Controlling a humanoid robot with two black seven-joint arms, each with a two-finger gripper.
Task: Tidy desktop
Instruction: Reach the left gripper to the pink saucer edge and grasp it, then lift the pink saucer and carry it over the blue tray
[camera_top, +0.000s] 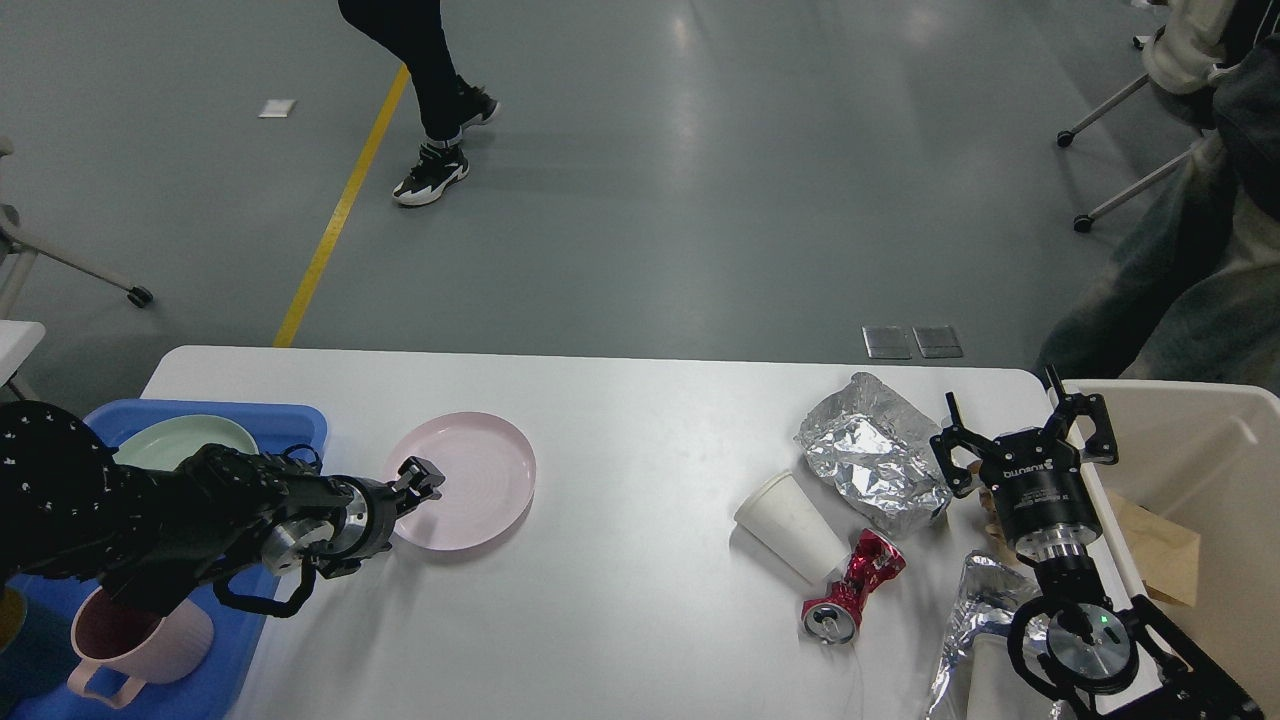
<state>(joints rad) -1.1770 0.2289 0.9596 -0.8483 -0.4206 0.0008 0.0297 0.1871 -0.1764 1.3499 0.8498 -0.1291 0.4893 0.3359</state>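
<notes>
Across the lower half of the view: large plain white rectangular desktop (640, 420) with rounded corners, spanning almost the full width, grey floor beyond its far edge.
Left edge: blue plastic tray (300, 420) on the desktop's left end, holding a pale green plate (185, 435) at its far part and a pink handled mug (135, 645) at its near part.
Left arm: reaches in from the left over the tray, black and bulky.
Left gripper (425, 478): sits at the left rim of a shallow round pink plate (475, 480); fingers close together at that rim, but too small and dark to tell whether pinching it.
Pink plate: flat on the desktop, just right of the tray, well apart from the clutter on the right.
Right side clutter: crumpled silver foil bag (875, 455) farthest back; white paper cup (790, 525) lying on its side just in front of it; crushed red drinks can (850, 590) touching the cup's near end, opening toward the near edge.
Near right: second piece of crinkled silver foil (975, 610), partly hidden under the right arm.
Right gripper (1020, 435): fingers spread wide apart, holding nothing, hovering near the desktop's right edge just beside the foil bag.
Far right: beige rectangular bin (1200, 400) beside the desktop, with brown paper (1160, 550) inside.
</notes>
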